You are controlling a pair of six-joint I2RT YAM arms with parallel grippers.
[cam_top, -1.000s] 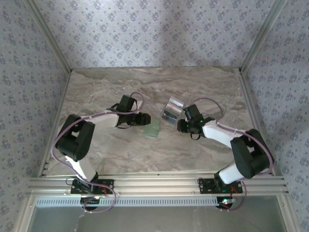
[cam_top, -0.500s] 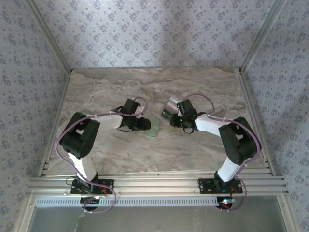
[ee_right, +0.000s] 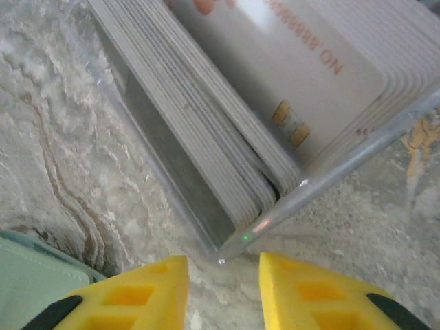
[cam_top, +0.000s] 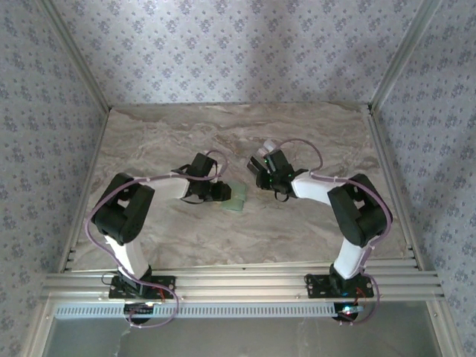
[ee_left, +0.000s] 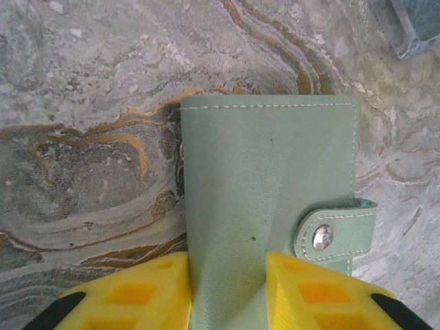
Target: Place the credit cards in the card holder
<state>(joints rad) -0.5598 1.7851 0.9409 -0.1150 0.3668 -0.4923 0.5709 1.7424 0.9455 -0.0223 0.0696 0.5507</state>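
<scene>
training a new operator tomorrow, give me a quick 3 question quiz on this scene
1. True or false: the cards lie scattered loose on the table.
2. What sits between the left gripper's fingers? A) the holder B) a card C) nothing
3. Fill in: the top card bears a gold ___.
Key: 1 false, they are stacked in a clear case. 2 A. 3 chip.
</scene>
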